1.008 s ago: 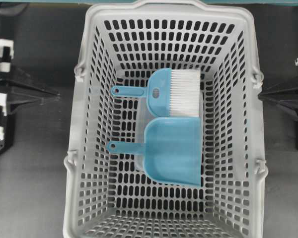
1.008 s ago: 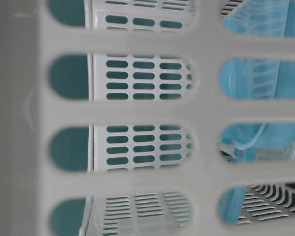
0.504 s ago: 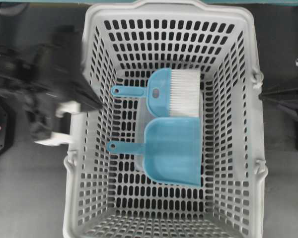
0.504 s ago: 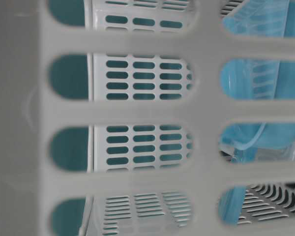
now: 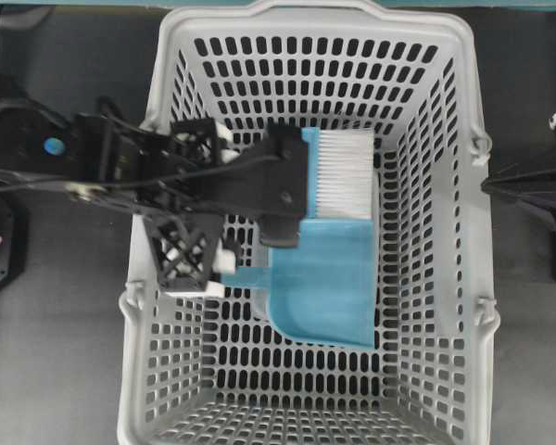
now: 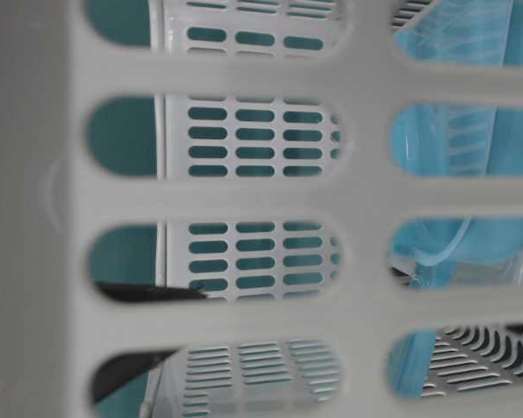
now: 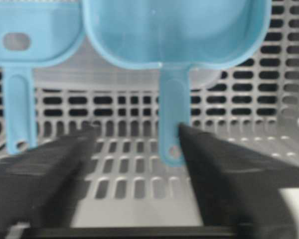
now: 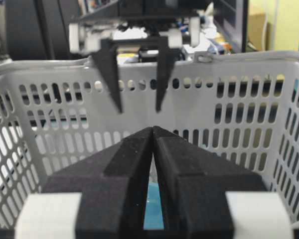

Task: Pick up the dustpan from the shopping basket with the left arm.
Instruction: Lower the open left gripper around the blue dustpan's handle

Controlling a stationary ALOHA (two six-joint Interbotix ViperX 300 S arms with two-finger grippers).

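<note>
The shopping basket (image 5: 167, 111) stands on the dark table (image 5: 56, 371), and the dustpan (image 5: 324, 283) lies flat on its slotted floor, right of the middle, with its thin handle pointing left. Just beyond it lies the blue hand brush (image 5: 338, 171), its white bristles toward the right wall. The left arm (image 5: 93, 162) reaches in over the basket's left rim, and its left tool (image 7: 137, 134) is spread wide and holds nothing. In the left wrist view the dustpan's handle, ending in a hole, lies in the gap between the two black fingers (image 7: 45, 169), close against the right-hand one, though contact cannot be judged; the brush handle sits outside the gap on the left. From the right wrist view the left tool's fingers hang apart inside the basket's far wall. The right tool (image 8: 153, 130) waits outside the basket at the right, its fingers pressed together on nothing.
</note>
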